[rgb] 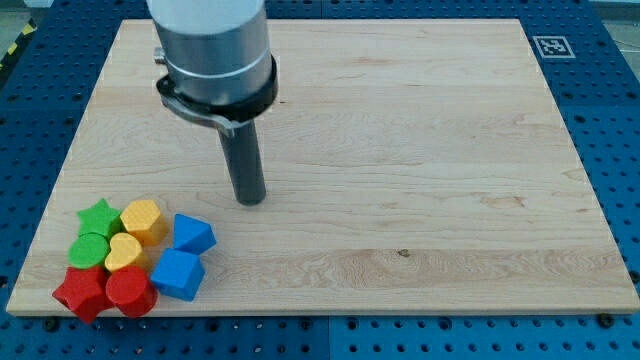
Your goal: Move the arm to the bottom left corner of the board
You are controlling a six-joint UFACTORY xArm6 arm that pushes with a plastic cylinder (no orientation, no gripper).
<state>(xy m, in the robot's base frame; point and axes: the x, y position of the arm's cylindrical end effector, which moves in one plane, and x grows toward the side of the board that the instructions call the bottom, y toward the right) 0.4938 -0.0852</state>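
My tip (250, 199) rests on the wooden board (420, 150), left of centre. A tight cluster of blocks sits in the board's bottom left corner, below and left of the tip. It holds a green star (99, 216), a green block (89, 250), a yellow hexagon block (143, 220), a yellow heart (124, 252), a blue block (193, 234), a second blue block (179, 273), a red star (81, 291) and a red block (130, 291). The tip touches no block; the nearest is the upper blue one.
The arm's grey cylindrical body (213, 50) hangs over the board's upper left. A black-and-white marker tag (551, 46) sits at the top right corner. A blue pegboard table (620, 130) surrounds the board.
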